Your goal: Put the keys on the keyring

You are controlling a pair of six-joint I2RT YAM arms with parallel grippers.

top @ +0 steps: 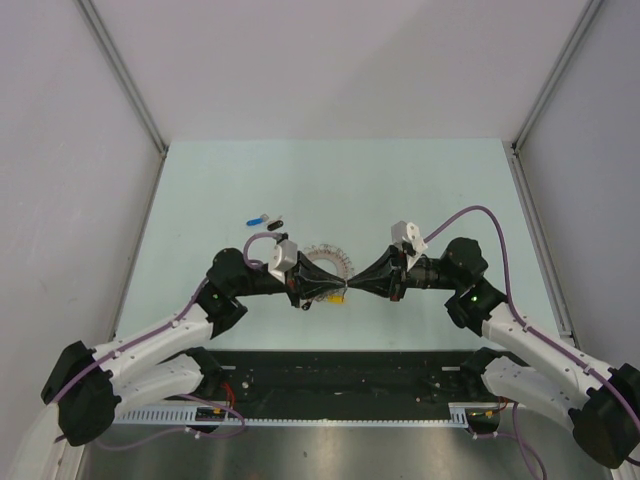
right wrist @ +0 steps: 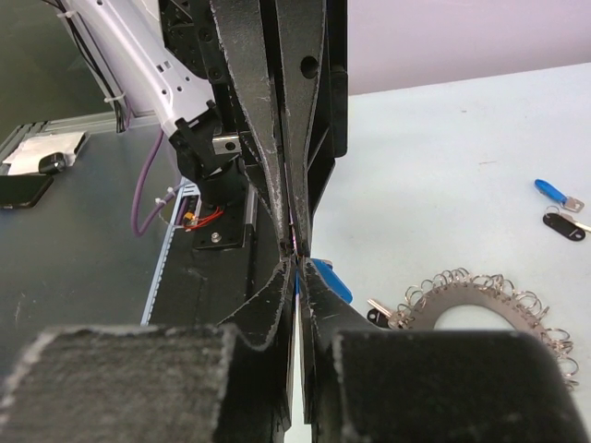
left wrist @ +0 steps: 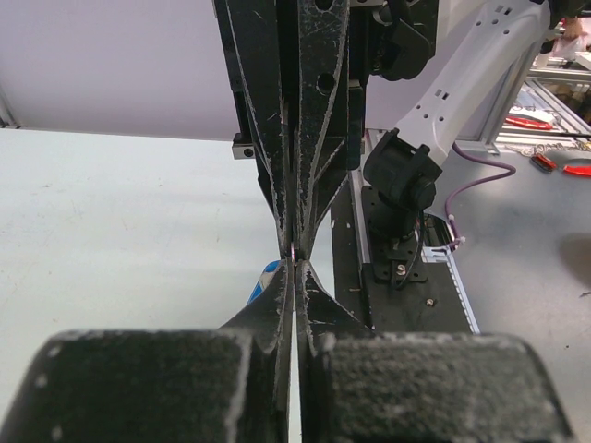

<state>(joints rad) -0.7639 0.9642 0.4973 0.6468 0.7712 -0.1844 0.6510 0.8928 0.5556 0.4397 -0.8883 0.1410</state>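
Flat silver-grey metal keyring (right wrist: 462, 293), wire-loop fringed — well below right gripper (right wrist: 295, 266) and left gripper (left wrist: 294, 265), tips meeting, each pair pressed together — pinched item indiscernible.

No legible text, label or number anywhere; perhaps too small or blurred

The top camera looks down on the table (top: 330, 180) from above and behind; the wrist cameras face each other closely, sharing the meeting fingertips (left wrist: 283, 281).
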